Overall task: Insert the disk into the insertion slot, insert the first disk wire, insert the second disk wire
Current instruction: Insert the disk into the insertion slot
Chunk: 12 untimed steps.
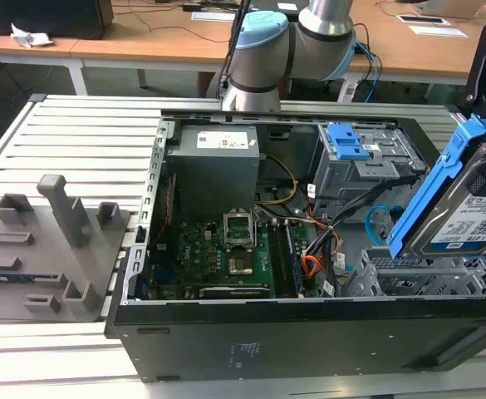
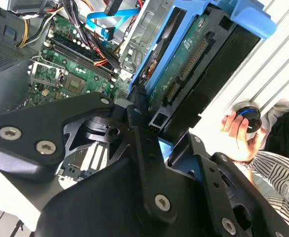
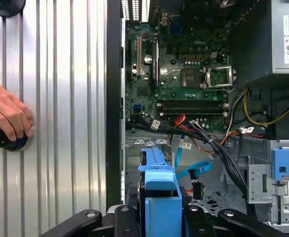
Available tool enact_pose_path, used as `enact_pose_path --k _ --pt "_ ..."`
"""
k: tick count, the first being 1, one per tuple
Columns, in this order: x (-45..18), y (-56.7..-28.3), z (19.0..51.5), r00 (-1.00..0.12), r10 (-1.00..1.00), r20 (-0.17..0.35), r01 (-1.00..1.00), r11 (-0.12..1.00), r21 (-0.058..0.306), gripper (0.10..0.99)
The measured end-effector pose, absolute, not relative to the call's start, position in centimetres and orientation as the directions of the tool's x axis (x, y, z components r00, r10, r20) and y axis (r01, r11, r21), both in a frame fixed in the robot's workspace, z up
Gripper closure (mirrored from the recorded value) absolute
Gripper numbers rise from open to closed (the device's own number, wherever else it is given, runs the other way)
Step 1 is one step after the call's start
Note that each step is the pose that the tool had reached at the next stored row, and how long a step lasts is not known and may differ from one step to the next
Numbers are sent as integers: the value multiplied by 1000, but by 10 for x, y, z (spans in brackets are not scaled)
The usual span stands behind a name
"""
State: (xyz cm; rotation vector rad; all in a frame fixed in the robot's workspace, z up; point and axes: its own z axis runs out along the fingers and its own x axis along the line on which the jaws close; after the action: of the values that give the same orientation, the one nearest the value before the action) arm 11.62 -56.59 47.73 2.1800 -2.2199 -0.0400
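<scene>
In the exterior view my gripper (image 1: 485, 100) is shut on the upper end of the disk (image 1: 463, 212), a silver drive with a white label in a bright blue carrier. The disk hangs tilted over the insertion slot (image 1: 417, 278), a light-grey perforated bay at the right end of the open computer case. In both wrist views the black fingers (image 2: 139, 123) clamp the blue carrier (image 3: 159, 192). The first disk wire (image 3: 203, 143), an orange, red and black bundle, lies loose beside the bay. The second disk wire (image 3: 193, 170), a light-blue cable (image 1: 380, 220), loops just past the disk.
A taller grey cage with a blue latch (image 1: 351, 150) stands behind the bay. The motherboard (image 1: 226, 249) and power supply (image 1: 218, 162) sit in the black case (image 1: 309, 332). A grey fixture plate (image 1: 51, 241) lies at the exterior view's left. A person's hand (image 3: 6, 118) holds a knob on the ribbed table.
</scene>
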Motion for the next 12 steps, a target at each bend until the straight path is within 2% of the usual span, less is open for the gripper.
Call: enact_pose_path --k 12 --pt "116 -561 455 -18 -1000 1 -999 18 39 722"
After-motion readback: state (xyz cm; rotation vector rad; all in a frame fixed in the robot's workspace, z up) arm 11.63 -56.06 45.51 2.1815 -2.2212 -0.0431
